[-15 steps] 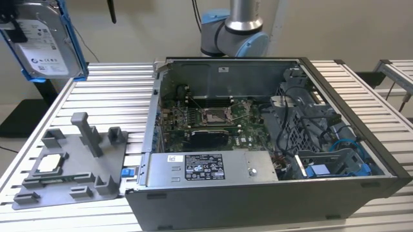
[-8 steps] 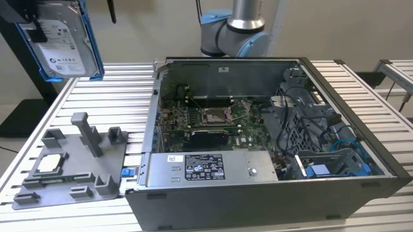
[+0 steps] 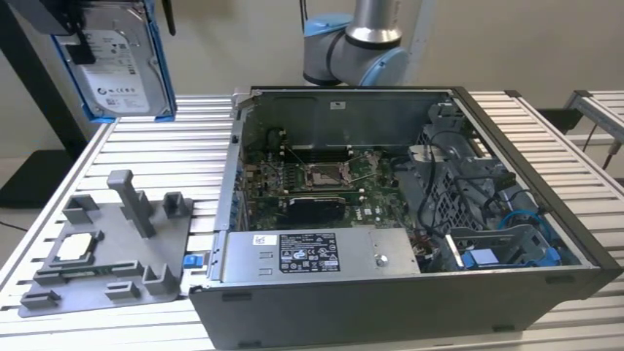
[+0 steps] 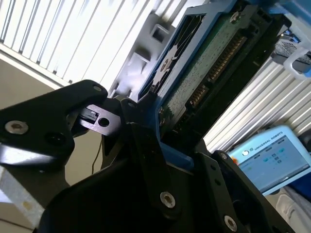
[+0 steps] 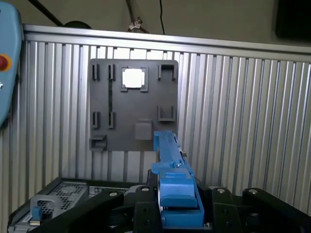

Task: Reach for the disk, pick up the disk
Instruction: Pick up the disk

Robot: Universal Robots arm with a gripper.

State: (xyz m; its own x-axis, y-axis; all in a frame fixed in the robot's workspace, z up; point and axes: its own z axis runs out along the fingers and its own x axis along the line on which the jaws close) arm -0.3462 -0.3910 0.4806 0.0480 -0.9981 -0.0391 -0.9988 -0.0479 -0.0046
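Observation:
The disk (image 3: 122,66), a silver hard drive with a white label in a blue plastic frame, hangs upright in the air at the exterior view's upper left, well above the slatted table. My gripper (image 3: 76,29) is shut on its upper end, partly cut off by the frame edge. In the second wrist view black fingers (image 4: 141,131) clamp the blue frame beside the disk's green circuit board (image 4: 204,73). The first wrist view looks along the disk's blue edge (image 5: 172,179), which sits between the gripper's black links.
Below the disk lies a grey fixture plate (image 3: 107,248) with upright posts and a small square silver chip (image 3: 78,248). An open computer case (image 3: 390,314) with a grey power-supply box (image 3: 312,252) fills the table's middle and right. The arm's base (image 3: 356,44) stands behind it.

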